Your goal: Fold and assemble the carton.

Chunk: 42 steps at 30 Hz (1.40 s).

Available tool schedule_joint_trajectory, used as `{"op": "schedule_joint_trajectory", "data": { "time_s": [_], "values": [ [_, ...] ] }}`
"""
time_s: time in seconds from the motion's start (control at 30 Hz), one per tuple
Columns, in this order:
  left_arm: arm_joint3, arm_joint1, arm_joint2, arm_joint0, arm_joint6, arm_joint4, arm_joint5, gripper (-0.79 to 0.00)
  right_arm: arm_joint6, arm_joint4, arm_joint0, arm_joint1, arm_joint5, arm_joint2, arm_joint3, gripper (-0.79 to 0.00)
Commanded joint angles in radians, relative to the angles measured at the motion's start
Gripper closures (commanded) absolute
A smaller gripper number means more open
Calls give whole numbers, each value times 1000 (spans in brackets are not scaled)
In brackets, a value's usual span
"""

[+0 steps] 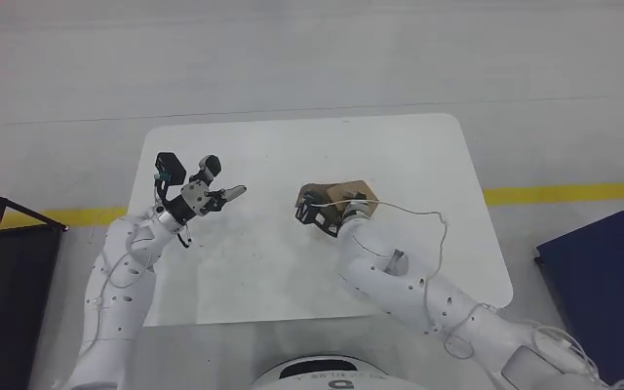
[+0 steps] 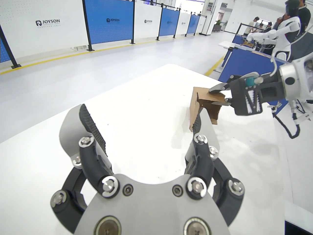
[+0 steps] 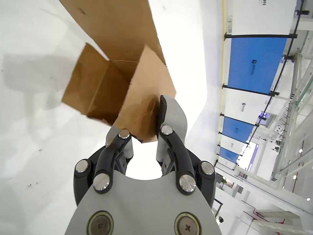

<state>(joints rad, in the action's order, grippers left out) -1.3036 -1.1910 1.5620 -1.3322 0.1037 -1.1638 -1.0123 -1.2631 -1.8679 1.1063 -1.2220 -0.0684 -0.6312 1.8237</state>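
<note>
Pale grey floor carries a white bench (image 1: pixel 292 146), with a yellow line (image 1: pixel 556 193) crossing the floor on either side of it. Blue and white partition panels (image 2: pixel 110 23) close off the hall behind.

Top view: the brown carton (image 1: pixel 341 190) lies a little right of the bench's middle. The right gripper (image 1: pixel 310 210) is at the carton's corner nearest the robot. The left gripper (image 1: pixel 224 180) is well apart from the carton, over the left part of the bench. This view gives the layout but does not settle how the carton is gripped.

Left wrist view: the left gripper (image 2: pixel 145 125) has its fingers (image 2: pixel 94 128) spread wide with nothing between them, pointing across the bench toward the carton (image 2: pixel 194 106). From this side the carton reads as a partly opened shell standing on edge. The right gripper (image 2: pixel 221 95) pinches its upper panel, one finger above and one below.

Right wrist view: the right gripper (image 3: pixel 139 123) is clamped on a panel of the carton (image 3: pixel 110 25). The ribbed pad of one finger (image 3: pixel 162 113) presses the panel's face, and the other finger lies mostly behind the cardboard. Here the camera looks into the carton's open end, where a short flap stands folded outward and the walls are not yet squared.

Whether the carton's lower edge rests on the bench cannot be told.
</note>
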Motion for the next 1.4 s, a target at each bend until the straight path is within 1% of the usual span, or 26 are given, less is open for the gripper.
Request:
{"op": "schedule_joint_trajectory", "data": {
  "time_s": [0.0,0.07,0.17,0.3,0.4,0.47,0.53,0.6,0.63,0.67,0.7,0.73,0.77,0.8,0.83,0.87,0.97,1.03,1.1,1.17,1.2,1.3,1.33,1.37],
  "values": [
    [0,0,0,0,0,0,0,-785,18,4,20,1,66,-47,45,0],
    [0,0,0,0,0,0,0,-785,53,28,50,4,128,-98,90,0],
    [0,0,0,0,0,0,0,-785,181,170,118,7,240,-200,167,0],
    [0,0,0,0,0,0,0,-785,358,343,205,14,281,-314,190,0],
    [0,0,0,0,0,0,0,-785,545,510,264,9,327,-365,175,0],
    [0,0,0,0,0,0,0,-785,637,574,281,3,336,-369,120,0],
    [0,0,0,0,0,0,0,-785,691,580,280,-6,375,-347,64,0],
    [0,0,0,0,0,0,0,-785,694,526,263,-18,431,-301,10,0],
    [0,0,0,0,0,0,0,-785,679,489,251,-25,459,-275,-12,0],
    [0,0,0,0,0,0,0,-785,657,483,240,-32,474,-248,-25,0],
    [0,0,0,0,0,0,0,-785,647,496,228,-40,483,-231,-31,-40],
    [0,0,0,0,0,0,0,-785,640,504,220,-46,491,-218,-37,-172],
    [0,0,0,0,0,0,0,-785,635,518,215,-52,493,-206,-34,-357],
    [0,0,0,0,0,0,0,-785,638,535,217,-56,494,-201,-25,-483],
    [0,0,0,0,0,0,0,-785,642,548,221,-58,496,-200,-11,-763],
    [0,0,0,0,0,0,0,-785,644,558,227,-60,499,-203,5,-785],
    [0,0,0,0,0,0,0,-785,661,597,265,-58,469,-222,80,-785],
    [0,0,0,0,0,0,0,-785,664,576,302,-51,455,-237,133,-785],
    [0,0,0,0,0,0,0,-785,681,557,342,-43,417,-256,193,-785],
    [0,0,0,0,0,0,0,-785,720,618,387,-31,322,-303,238,-785],
    [0,0,0,0,0,0,0,-785,739,659,409,-24,279,-349,243,-785],
    [0,0,0,0,0,0,0,-785,788,873,472,-7,141,-501,196,-785],
    [0,0,0,0,0,0,0,-785,792,930,485,-2,95,-540,164,-770],
    [0,0,0,0,0,0,0,-785,780,975,491,1,50,-565,131,-727]
  ]
}}
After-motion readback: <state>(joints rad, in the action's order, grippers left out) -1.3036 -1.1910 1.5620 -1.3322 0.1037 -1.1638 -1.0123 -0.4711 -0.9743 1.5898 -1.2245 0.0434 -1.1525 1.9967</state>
